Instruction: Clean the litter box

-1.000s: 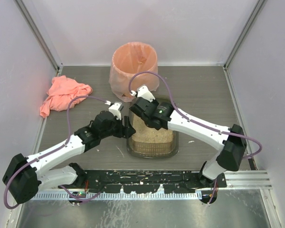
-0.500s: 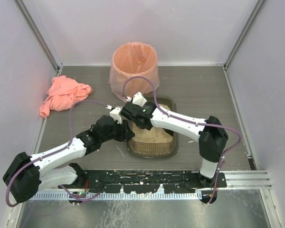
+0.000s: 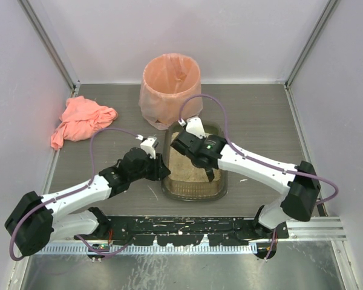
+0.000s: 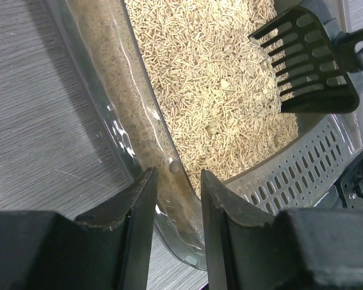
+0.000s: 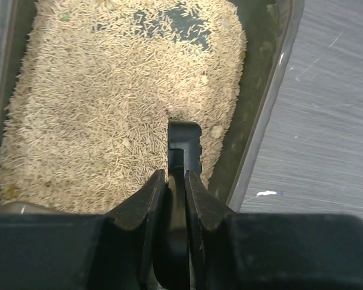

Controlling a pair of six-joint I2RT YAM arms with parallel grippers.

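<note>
The litter box (image 3: 193, 192) is a dark translucent tray of beige granules (image 5: 109, 109) at the table's middle front. My left gripper (image 3: 160, 168) is closing on its left wall: in the left wrist view the jaws (image 4: 175, 178) straddle the clear wall (image 4: 127, 115). My right gripper (image 3: 209, 164) hangs over the tray's right half, shut on the handle of a black slotted scoop (image 5: 184, 142). The scoop head (image 4: 308, 66) hovers just above the granules near the right wall (image 5: 260, 121). It looks empty.
A round bin lined with a peach bag (image 3: 171, 84) stands just behind the tray. A crumpled pink cloth (image 3: 81, 121) lies at the back left. Grey walls enclose the table on three sides. A perforated grey insert (image 4: 302, 163) shows at the tray's near end.
My right arm swung left toward the bin side, then came back right and down over the tray with the scoop. My left gripper has stayed at the tray's left wall.
</note>
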